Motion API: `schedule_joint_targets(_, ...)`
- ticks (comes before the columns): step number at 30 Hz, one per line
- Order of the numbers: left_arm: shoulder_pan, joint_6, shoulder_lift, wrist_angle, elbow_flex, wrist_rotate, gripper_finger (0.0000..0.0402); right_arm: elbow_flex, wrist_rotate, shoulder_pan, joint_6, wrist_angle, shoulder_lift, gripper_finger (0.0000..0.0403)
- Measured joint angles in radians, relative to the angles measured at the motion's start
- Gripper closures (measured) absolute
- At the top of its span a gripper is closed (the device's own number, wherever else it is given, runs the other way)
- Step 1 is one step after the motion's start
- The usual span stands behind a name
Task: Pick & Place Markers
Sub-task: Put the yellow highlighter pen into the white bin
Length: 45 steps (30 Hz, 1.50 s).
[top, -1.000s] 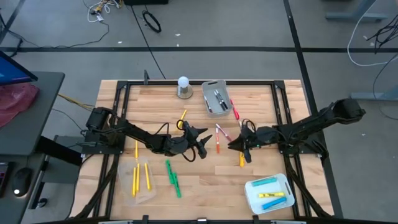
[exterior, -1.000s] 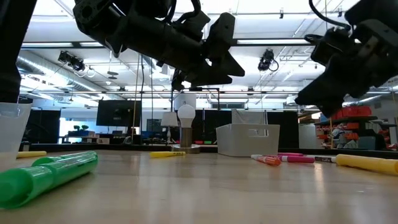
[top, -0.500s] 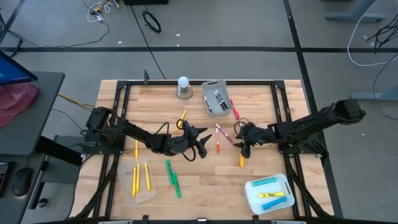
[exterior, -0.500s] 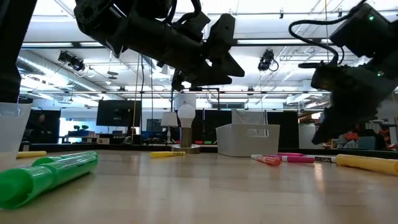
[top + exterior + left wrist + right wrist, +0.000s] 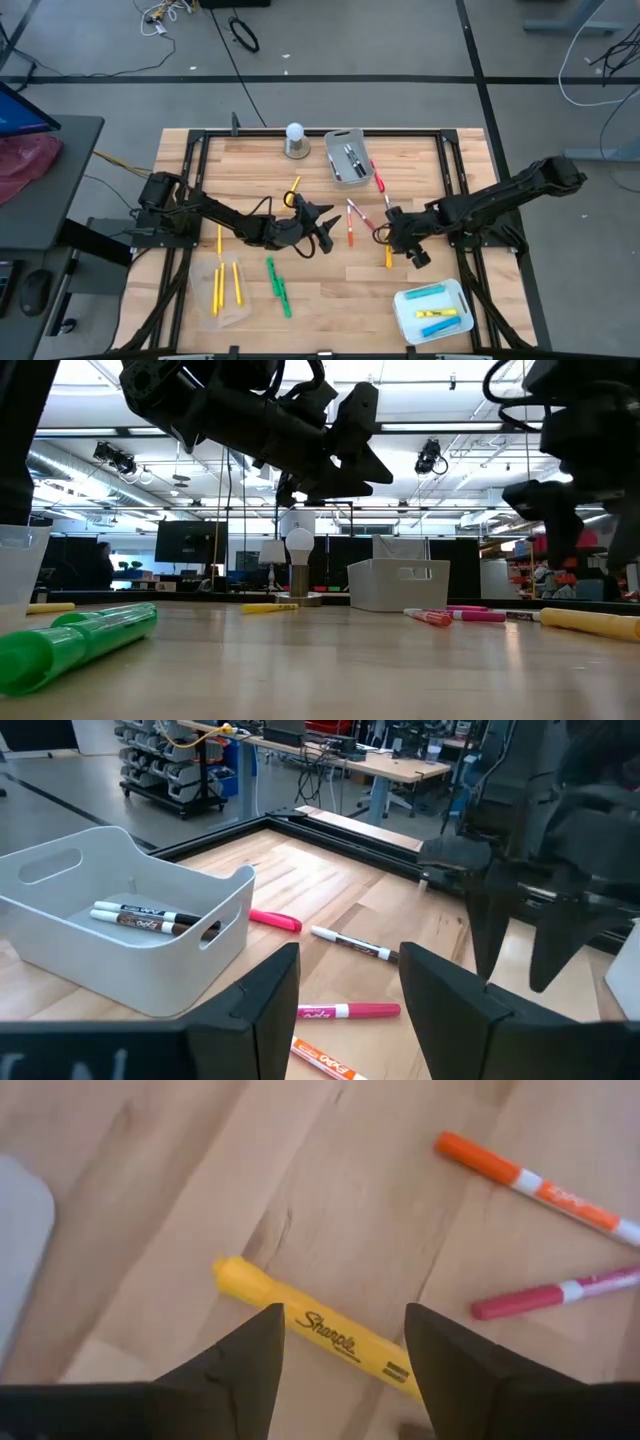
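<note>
Markers lie flat and loose on the wooden table [image 5: 320, 300]: an orange one [image 5: 351, 233], a pink one [image 5: 358, 213], a red one [image 5: 378, 181], green ones [image 5: 278, 287] and yellow ones [image 5: 237, 283]. My right gripper [image 5: 342, 1320] is open and points steeply down over a yellow marker [image 5: 320, 1332], its fingers on either side above it and clear of it. In the high view that marker [image 5: 389, 260] shows just beside my right gripper [image 5: 392, 238]. My left gripper [image 5: 325, 228] hangs open and still above mid-table, near the orange and pink markers [image 5: 345, 1011].
A grey bin [image 5: 347, 157] holding dark markers stands at the far middle, with a white ball on a grey base [image 5: 295, 140] to its left. A white tray [image 5: 433, 311] with blue and yellow markers sits at the near right. A black frame [image 5: 450, 170] borders the table.
My right gripper has tipped from nearly level to pointing steeply down, rolling as it turned, and has lowered a little. Its fingers have opened. It now stands over the yellow marker. The markers have not moved.
</note>
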Motion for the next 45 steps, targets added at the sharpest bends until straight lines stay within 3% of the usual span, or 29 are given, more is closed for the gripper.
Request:
schedule_joint_targets(16, 0.006, 0.000, 0.000, -0.009, 0.000, 0.000, 0.0223, -0.001, -0.031, -0.001, -0.271, 0.071, 0.265, 0.0198)
schedule_joint_targets(19, 0.006, 0.000, 0.000, -0.013, 0.000, 0.000, 0.0223, -0.001, -0.038, 0.000, -0.268, 0.069, 0.267, 0.0226)
schedule_joint_targets(27, 0.006, 0.000, 0.000, -0.015, 0.000, 0.000, 0.0223, 0.005, -0.030, 0.012, -0.191, 0.089, 0.263, 0.0360)
schedule_joint_targets(36, 0.006, -0.001, 0.000, -0.023, 0.000, 0.000, 0.0223, 0.201, 0.027, 0.143, 0.245, 0.087, 0.148, 0.0356)
schedule_joint_targets(40, 0.005, -0.001, 0.000, -0.024, 0.000, 0.010, 0.0223, 0.282, -0.003, 0.269, 0.459, 0.036, 0.074, 0.0351)
schedule_joint_targets(45, 0.003, -0.001, 0.000, -0.024, 0.000, 0.046, 0.0223, 0.290, 0.001, 0.474, 0.761, -0.048, 0.027, 0.0352)
